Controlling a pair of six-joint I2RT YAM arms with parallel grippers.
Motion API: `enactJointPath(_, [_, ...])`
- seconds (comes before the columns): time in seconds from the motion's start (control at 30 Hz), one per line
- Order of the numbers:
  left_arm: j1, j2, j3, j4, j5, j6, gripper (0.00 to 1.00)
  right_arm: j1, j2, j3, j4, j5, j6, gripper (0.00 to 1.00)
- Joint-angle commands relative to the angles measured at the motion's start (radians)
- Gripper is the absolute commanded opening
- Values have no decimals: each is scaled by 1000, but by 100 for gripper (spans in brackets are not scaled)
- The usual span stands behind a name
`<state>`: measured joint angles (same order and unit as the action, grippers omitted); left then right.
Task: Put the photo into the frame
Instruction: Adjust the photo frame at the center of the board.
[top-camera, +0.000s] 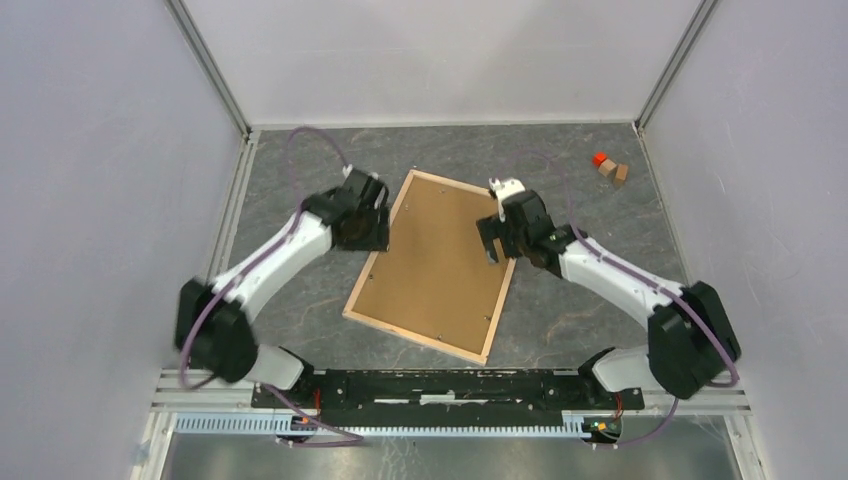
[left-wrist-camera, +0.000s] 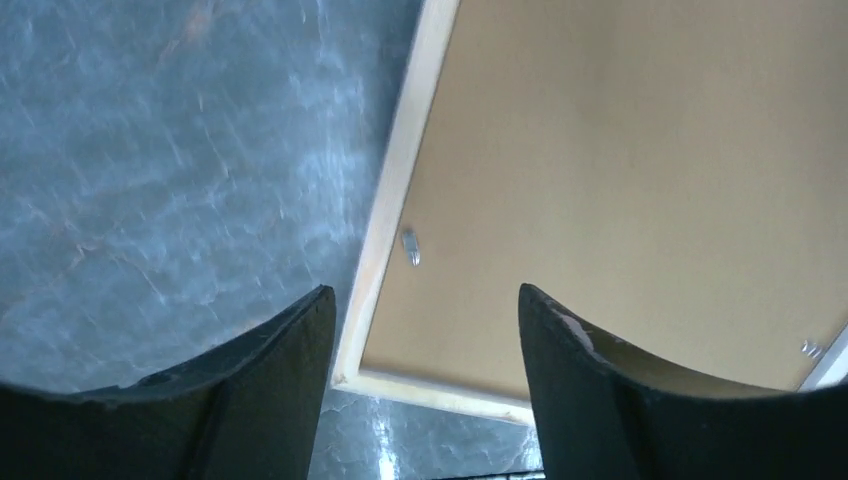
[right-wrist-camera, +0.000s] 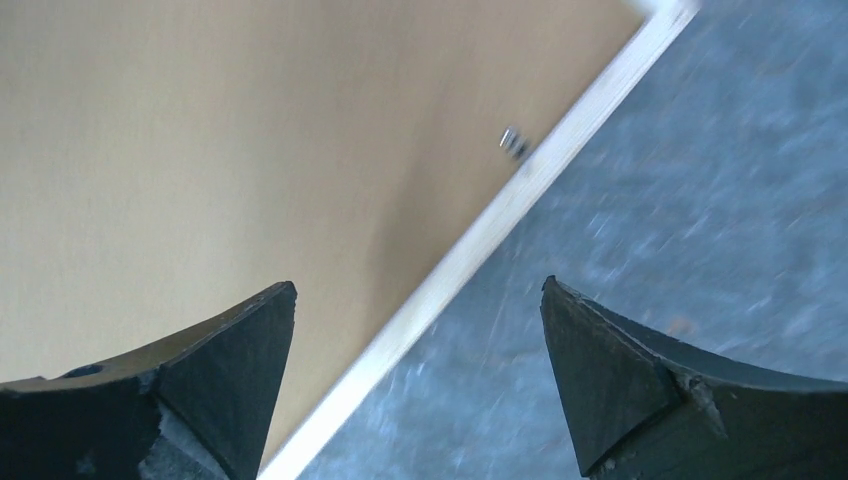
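My left gripper (left-wrist-camera: 425, 300) hangs released, fingers spread with nothing between them, right over the left rail of the frame (top-camera: 416, 338). The frame lies back-up and skewed on the grey table (top-camera: 300, 160) between my two arms, with the brown backing board (top-camera: 440, 265) filling it. My right gripper (right-wrist-camera: 419, 283) is wide open and empty too, poised over the frame's right rail toward its far end, a small metal tab (right-wrist-camera: 514, 143) showing just inside that rail.
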<state>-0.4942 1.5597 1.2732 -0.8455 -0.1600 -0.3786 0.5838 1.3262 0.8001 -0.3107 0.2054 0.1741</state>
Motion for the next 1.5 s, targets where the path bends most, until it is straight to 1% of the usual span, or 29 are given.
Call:
enactJointPath(0.0, [-172, -310, -337, 168, -61, -266, 72, -78, 187, 259, 19, 20, -136, 98])
enactJointPath(0.07, [-312, -370, -434, 194, -49, -382, 73, -100, 310, 413, 12, 23, -165, 98])
enactJointPath(0.13, [-426, -391, -476, 198, -44, -481, 77, -117, 414, 549, 0, 19, -201, 98])
enactJointPath(0.17, [-484, -398, -490, 204, -80, -530, 82, -124, 455, 601, 2, 21, -201, 98])
enactJointPath(0.2, [-556, -403, -504, 200, -143, -575, 90, -137, 503, 657, 3, 13, -195, 98])
enactJointPath(0.23, [-626, -405, -523, 203, -206, -638, 95, -150, 551, 716, -2, -11, -192, 98])
enactJointPath(0.27, [-677, -397, -542, 217, -230, -664, 96, -161, 603, 775, -11, -34, -191, 97])
enactJointPath(0.37, [-738, -340, -558, 236, -228, -718, 96, -199, 724, 900, -34, -100, -179, 97])
enactJointPath(0.43, [-752, -317, -564, 260, -215, -748, 95, -226, 777, 940, -23, -167, -147, 96])
enactJointPath(0.53, [-761, -312, -611, 313, -173, -850, 96, -262, 860, 1001, -21, -294, -104, 94])
enactJointPath(0.6, [-760, -313, -653, 347, -149, -907, 96, -283, 894, 1001, -1, -372, -78, 91])
enactJointPath(0.67, [-757, -319, -668, 347, -162, -941, 97, -298, 901, 974, 19, -417, -56, 88])
enactJointPath(0.73, [-740, -319, -676, 369, -149, -946, 100, -302, 887, 917, 51, -434, -42, 85])
enactJointPath(0.8, [-706, -296, -672, 393, -107, -933, 100, -302, 858, 846, 71, -435, -32, 82])
enactJointPath(0.87, [-668, -253, -662, 406, -57, -921, 100, -302, 822, 776, 91, -437, -18, 75])
enactJointPath(0.93, [-618, -220, -660, 423, -10, -893, 100, -301, 779, 706, 100, -436, -14, 68])
enactJointPath(1.0, [-550, -220, -672, 441, 19, -856, 98, -301, 713, 606, 128, -410, 3, 65])
enactJointPath(1.13, [-360, -235, -673, 443, 77, -737, 90, -302, 519, 322, 194, -345, 33, 63])
enactJointPath(1.2, [-246, -211, -631, 409, 116, -637, 87, -302, 417, 180, 221, -303, 47, 63])
enactJointPath(1.27, [-159, -171, -562, 347, 138, -529, 85, -298, 321, 35, 267, -305, 70, 63])
enactJointPath(1.33, [-81, -123, -493, 281, 147, -443, 81, -286, 250, -75, 284, -322, 75, 65])
enactJointPath(1.37, [-46, -102, -462, 258, 155, -415, 77, -274, 218, -116, 275, -318, 70, 66])
enactJointPath(1.47, [81, -13, -390, 234, 231, -334, 71, -249, 137, -204, 264, -311, 62, 68])
